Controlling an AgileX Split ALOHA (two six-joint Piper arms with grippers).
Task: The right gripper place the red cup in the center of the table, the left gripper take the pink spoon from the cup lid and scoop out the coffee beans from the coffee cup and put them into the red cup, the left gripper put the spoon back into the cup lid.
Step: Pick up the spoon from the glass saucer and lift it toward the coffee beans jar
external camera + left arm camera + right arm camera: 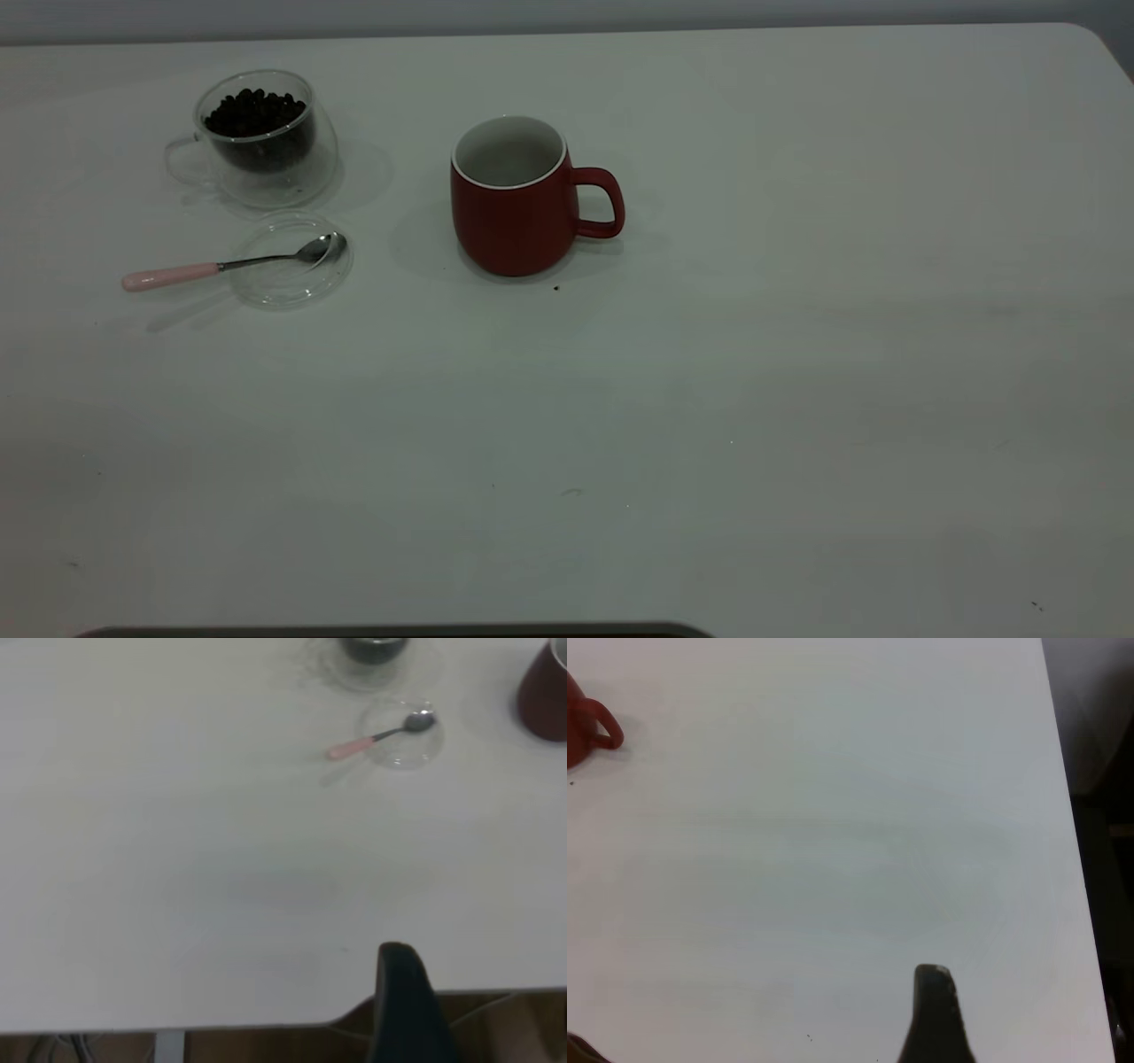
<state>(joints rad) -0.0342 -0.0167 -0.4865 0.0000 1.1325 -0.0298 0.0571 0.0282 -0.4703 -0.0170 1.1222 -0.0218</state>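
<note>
The red cup point(514, 221) stands upright near the middle of the table point(709, 399), handle pointing right; its edge also shows in the wrist views point(542, 691) point(578, 726). At the back left stands the coffee cup point(261, 142), holding a heap of coffee beans point(255, 113). Just in front of it lies the cup lid point(288, 266). The pink spoon point(213, 268) rests with its bowl in the lid and its handle out to the left. The left gripper point(403, 966) hangs part open over the table's near edge, far from the spoon point(372, 737). The right gripper point(932, 979) is open and empty, over bare table far right of the red cup.
Neither arm shows in the exterior view. A tiny dark speck point(556, 287) lies just in front of the red cup. A dark strip point(399, 631) runs along the front edge. The table's right edge point(1072, 859) drops off to a dark area.
</note>
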